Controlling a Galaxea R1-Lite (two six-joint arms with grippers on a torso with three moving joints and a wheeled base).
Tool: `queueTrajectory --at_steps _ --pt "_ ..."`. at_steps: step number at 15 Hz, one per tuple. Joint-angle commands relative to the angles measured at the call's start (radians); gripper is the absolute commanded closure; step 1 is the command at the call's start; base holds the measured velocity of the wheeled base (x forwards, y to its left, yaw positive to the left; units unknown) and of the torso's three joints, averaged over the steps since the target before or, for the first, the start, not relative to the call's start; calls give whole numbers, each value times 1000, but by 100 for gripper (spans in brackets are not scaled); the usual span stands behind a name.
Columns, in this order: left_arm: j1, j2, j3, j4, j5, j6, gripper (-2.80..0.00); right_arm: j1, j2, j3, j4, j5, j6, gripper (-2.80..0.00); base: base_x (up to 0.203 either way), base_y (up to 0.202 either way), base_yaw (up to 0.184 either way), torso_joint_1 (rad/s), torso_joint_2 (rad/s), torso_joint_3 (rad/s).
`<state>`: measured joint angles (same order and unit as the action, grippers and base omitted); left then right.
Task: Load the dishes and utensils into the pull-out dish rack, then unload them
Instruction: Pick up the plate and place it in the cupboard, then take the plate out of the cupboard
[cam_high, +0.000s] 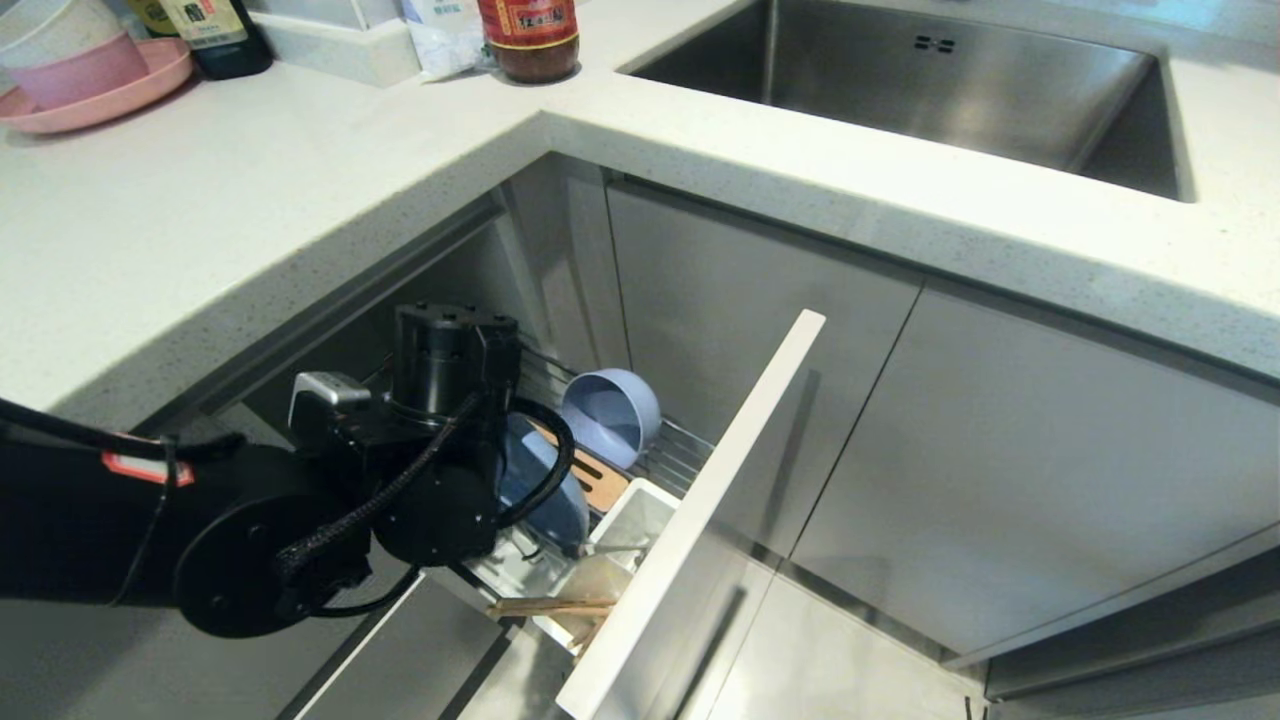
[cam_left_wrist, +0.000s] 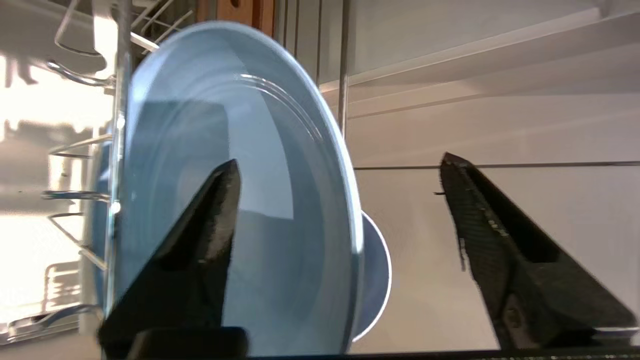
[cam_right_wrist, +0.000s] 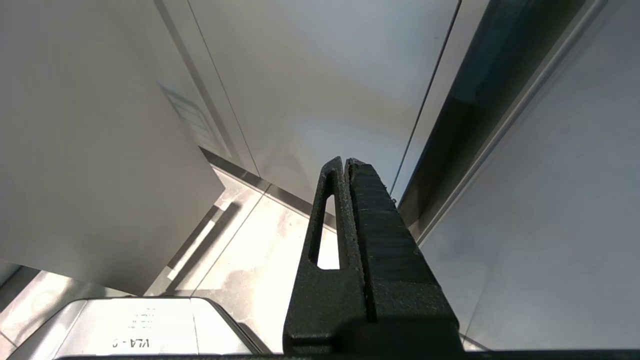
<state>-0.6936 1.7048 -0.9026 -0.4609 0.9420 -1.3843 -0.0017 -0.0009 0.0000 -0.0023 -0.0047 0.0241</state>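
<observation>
The pull-out dish rack (cam_high: 681, 452) stands drawn out under the counter, behind its pale front panel (cam_high: 700, 520). A light blue plate (cam_high: 540, 490) stands on edge among the chrome prongs (cam_left_wrist: 75, 145). A blue-grey bowl (cam_high: 610, 415) lies tilted further back. Wooden chopsticks (cam_high: 550, 606) and a thin spoon handle (cam_high: 612, 548) sit at the white cutlery cup (cam_high: 640, 515). My left gripper (cam_left_wrist: 339, 160) is open, and the plate (cam_left_wrist: 240, 200) has its rim between the spread fingers, gripped by neither. My right gripper (cam_right_wrist: 346, 161) is shut and empty, parked by the cabinet fronts.
The steel sink (cam_high: 900, 80) is set into the white counter (cam_high: 250, 200) at the back right. A pink plate with stacked bowls (cam_high: 90, 90) and bottles (cam_high: 530, 40) stand at the back left. Grey cabinet doors (cam_high: 1000, 480) flank the drawer.
</observation>
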Motion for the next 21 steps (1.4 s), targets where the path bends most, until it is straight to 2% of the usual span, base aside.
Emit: queueTrajectory --at_steps 1,5,6,9,11,14,17,18,21 --pt "-15 -62 -10 63 3 -10 -280 0 -2 2 0 0 0 0 0 0 0 11 25 2" --pt "-33 -141 -24 157 2 -5 -280 0 -2 2 -1 0 0 0 0 0 0 0 0 0" --pt "-38 -162 -28 191 3 -3 0 0 -2 2 -1 0 0 0 0 0 0 0 0 0" --pt "-61 -228 -47 295 2 6 0 0 -2 2 0 0 0 0 0 0 0 0 0 0" --pt "-74 -267 -52 313 3 58 0 0 -4 2 -1 0 0 0 0 0 0 0 0 0" --pt "-82 -338 -55 309 2 182 0 0 -3 2 -1 0 0 0 0 0 0 0 0 0" --pt "-82 -439 -50 309 -9 335 0 0 -2 2 -1 0 0 0 0 0 0 0 0 0" --pt "-78 -473 -47 312 -32 382 0 0 -4 2 0 0 0 0 0 0 0 0 0 0" --pt "-16 -618 -41 312 -151 588 0 0 -2 2 0 0 -1 0 0 0 0 0 0 0"
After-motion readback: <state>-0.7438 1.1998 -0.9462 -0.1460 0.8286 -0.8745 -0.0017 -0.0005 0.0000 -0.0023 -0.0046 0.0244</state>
